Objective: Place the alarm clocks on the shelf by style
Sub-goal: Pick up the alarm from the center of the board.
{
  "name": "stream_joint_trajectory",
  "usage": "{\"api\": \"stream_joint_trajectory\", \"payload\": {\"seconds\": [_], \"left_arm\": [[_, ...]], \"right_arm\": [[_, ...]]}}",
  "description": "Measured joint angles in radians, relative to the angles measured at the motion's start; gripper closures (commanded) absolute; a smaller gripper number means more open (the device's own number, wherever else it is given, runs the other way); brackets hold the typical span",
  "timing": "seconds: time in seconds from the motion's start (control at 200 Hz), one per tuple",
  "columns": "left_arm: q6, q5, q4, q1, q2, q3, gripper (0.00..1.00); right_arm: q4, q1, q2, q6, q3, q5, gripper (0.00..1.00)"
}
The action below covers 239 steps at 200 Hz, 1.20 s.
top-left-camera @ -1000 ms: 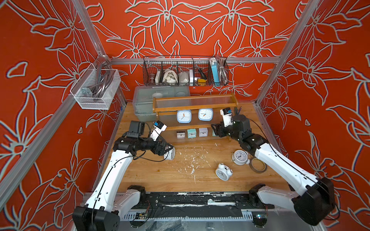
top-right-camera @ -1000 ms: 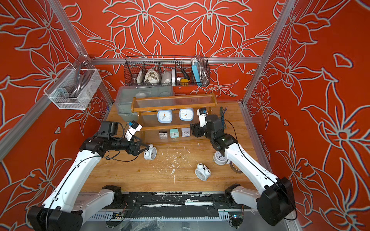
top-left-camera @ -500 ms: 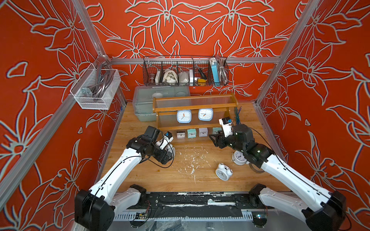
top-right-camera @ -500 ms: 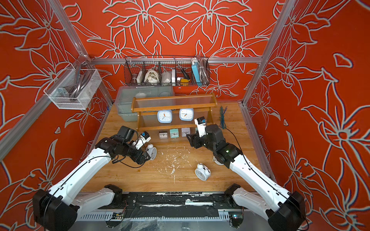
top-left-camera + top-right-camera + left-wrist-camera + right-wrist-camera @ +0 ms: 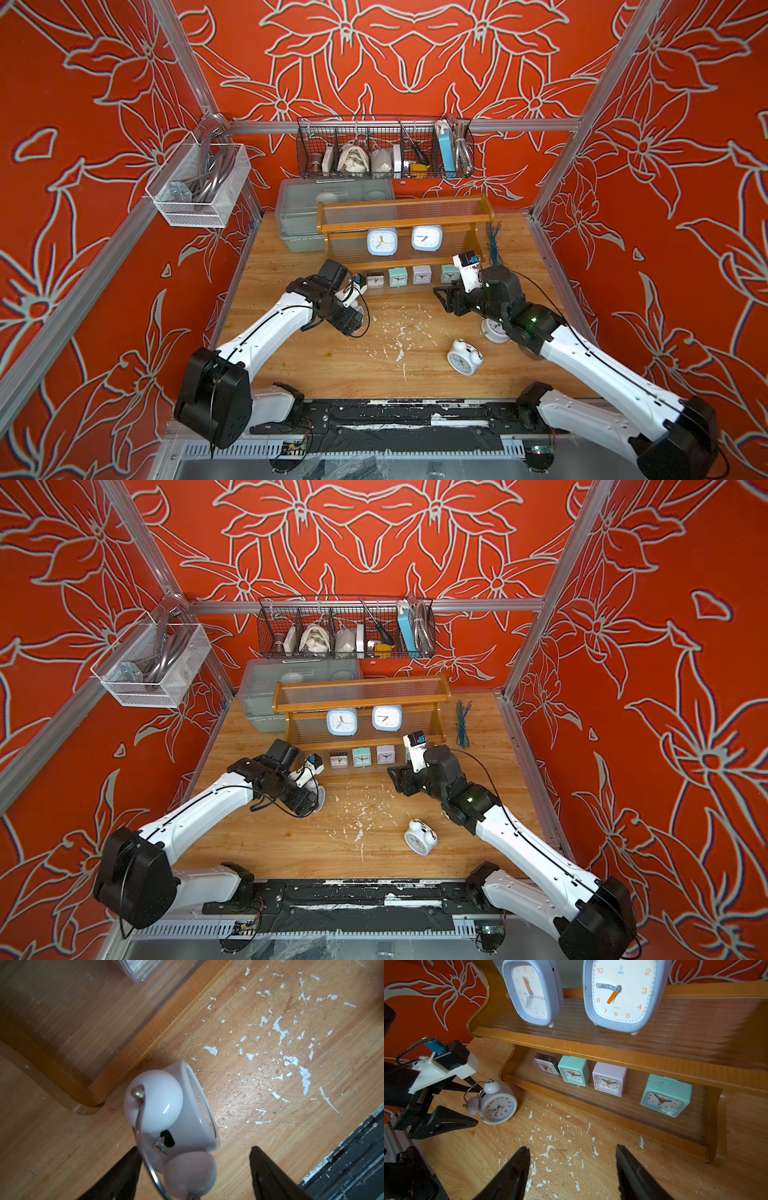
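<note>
The shelf [image 5: 407, 226] stands at the back of the table. Two pale-blue alarm clocks [image 5: 382, 242] [image 5: 427, 238] sit on its middle tier, and several tiny square ones [image 5: 573, 1071] line its bottom tier. A white twin-bell clock [image 5: 176, 1109] stands off the shelf's left foot. My left gripper [image 5: 193, 1149] is open and straddles its bells and wire handle. A second twin-bell clock [image 5: 462, 357] lies on the table in front. A third [image 5: 494, 331] shows partly under my right arm. My right gripper [image 5: 572, 1147] hangs open over bare wood before the bottom tier, with nothing in it.
A clear plastic bin [image 5: 299, 208] sits behind the shelf's left end. A black wire basket [image 5: 384, 149] hangs on the back wall and a mesh basket [image 5: 199, 187] on the left wall. Green ties [image 5: 494, 245] lie right of the shelf. White flecks [image 5: 395, 332] mark the table.
My left arm has come down over the twin-bell clock by the shelf foot. My right gripper has drawn back from the bottom tier, where a teal clock now stands.
</note>
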<state>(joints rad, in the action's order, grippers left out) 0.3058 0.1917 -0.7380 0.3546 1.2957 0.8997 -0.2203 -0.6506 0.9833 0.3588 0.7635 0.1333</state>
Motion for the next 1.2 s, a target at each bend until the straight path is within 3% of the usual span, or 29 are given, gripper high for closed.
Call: {"api": "stream_joint_trajectory", "payload": {"seconds": [0.415,0.781,1.196], "left_arm": [[0.0,-0.011,0.034,0.008,0.064,0.0,0.26],[0.021,-0.004,0.045,0.014,0.074,0.0,0.44],[0.101,0.08,0.014,0.014,0.062,0.0,0.47]], "right_arm": [[0.018,-0.017,-0.002,0.018,-0.012,0.0,0.33],[0.019,-0.025,-0.002,0.02,-0.016,0.0,0.33],[0.031,-0.025,0.038,-0.013,-0.016,0.067,0.33]]}}
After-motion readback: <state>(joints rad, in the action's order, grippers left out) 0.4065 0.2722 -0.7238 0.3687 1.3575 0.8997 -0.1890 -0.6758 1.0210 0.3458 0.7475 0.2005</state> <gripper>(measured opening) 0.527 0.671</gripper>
